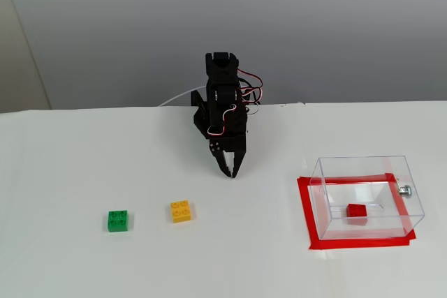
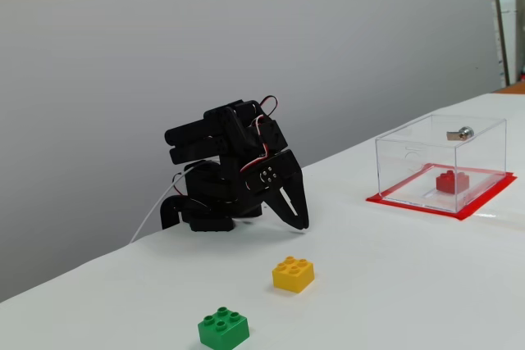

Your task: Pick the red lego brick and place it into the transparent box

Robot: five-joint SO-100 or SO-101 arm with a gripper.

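The red lego brick (image 1: 357, 213) (image 2: 452, 181) lies on the floor of the transparent box (image 1: 405, 209) (image 2: 408, 157), which stands on a red tape rectangle at the right of both fixed views. A small silver knob (image 1: 404, 190) sticks out of the box's right wall. My black gripper (image 1: 231, 174) (image 2: 302, 224) is folded back near the arm's base, tips pointing down just above the table, fingers together with nothing between them. It is well to the left of the box.
A yellow brick (image 1: 181, 211) (image 2: 293, 274) and a green brick (image 1: 117, 220) (image 2: 223, 329) lie on the white table, left and in front of the arm. A grey wall stands behind the table. Red and white wires loop around the arm's upper joints.
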